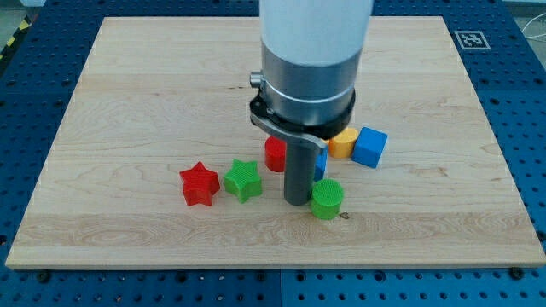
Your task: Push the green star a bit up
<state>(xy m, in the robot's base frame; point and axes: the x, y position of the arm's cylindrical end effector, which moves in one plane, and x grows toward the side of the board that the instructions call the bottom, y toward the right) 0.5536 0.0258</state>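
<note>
Approach step: my tip [296, 201] sits right of the green star [243, 180], touching the green cylinder [327, 199]. No claw fitted. Next: get below star, push up.

Green star [243, 180], red star [199, 184] — pale wooden board [136, 94].
</note>
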